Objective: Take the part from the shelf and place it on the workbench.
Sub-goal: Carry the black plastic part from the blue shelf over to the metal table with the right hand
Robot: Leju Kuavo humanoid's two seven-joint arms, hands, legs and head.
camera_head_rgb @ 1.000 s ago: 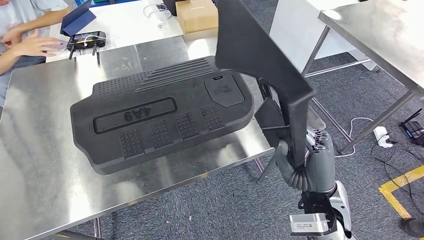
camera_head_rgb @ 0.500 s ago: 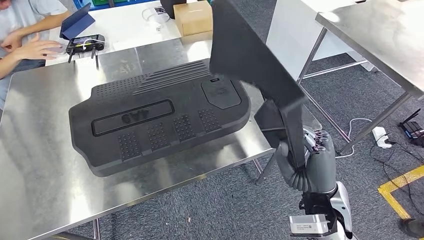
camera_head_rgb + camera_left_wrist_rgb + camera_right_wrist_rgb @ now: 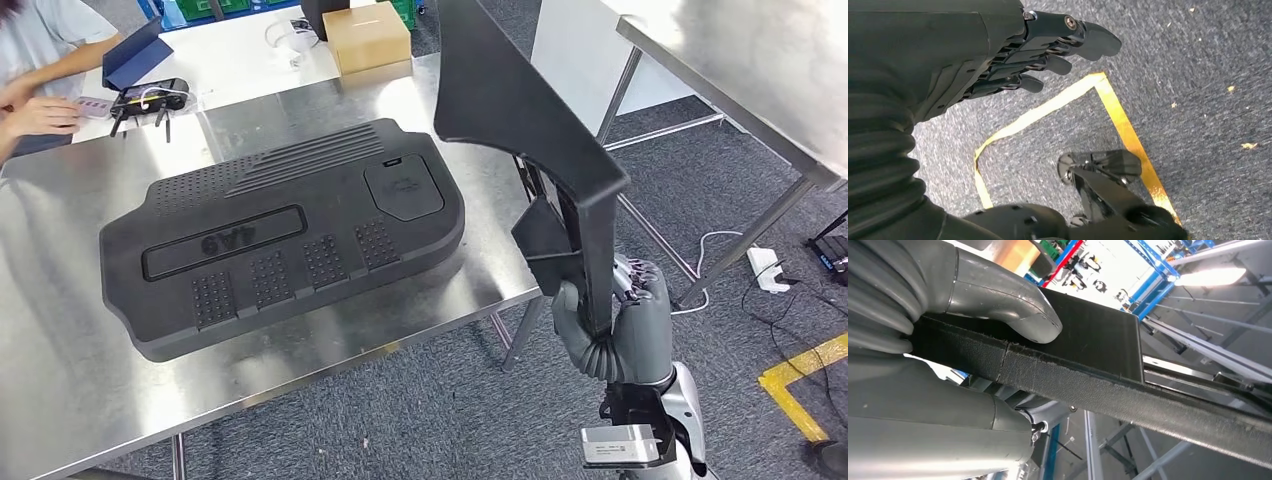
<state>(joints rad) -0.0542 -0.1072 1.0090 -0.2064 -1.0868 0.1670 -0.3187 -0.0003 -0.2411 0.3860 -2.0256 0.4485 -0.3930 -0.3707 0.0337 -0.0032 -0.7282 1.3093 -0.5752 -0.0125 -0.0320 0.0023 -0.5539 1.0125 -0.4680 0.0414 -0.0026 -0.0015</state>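
The right hand (image 3: pixel 612 325) holds the black part (image 3: pixel 520 120) up, just off the table's (image 3: pixel 60 350) right edge. The left hand (image 3: pixel 1013 55) hangs with nothing in it. Next the part likely needs setting down on the table.

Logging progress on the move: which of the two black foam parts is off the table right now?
The angular black part, gripped upright in the right robot hand beyond the table edge. The wide ribbed part lies flat on the steel workbench.
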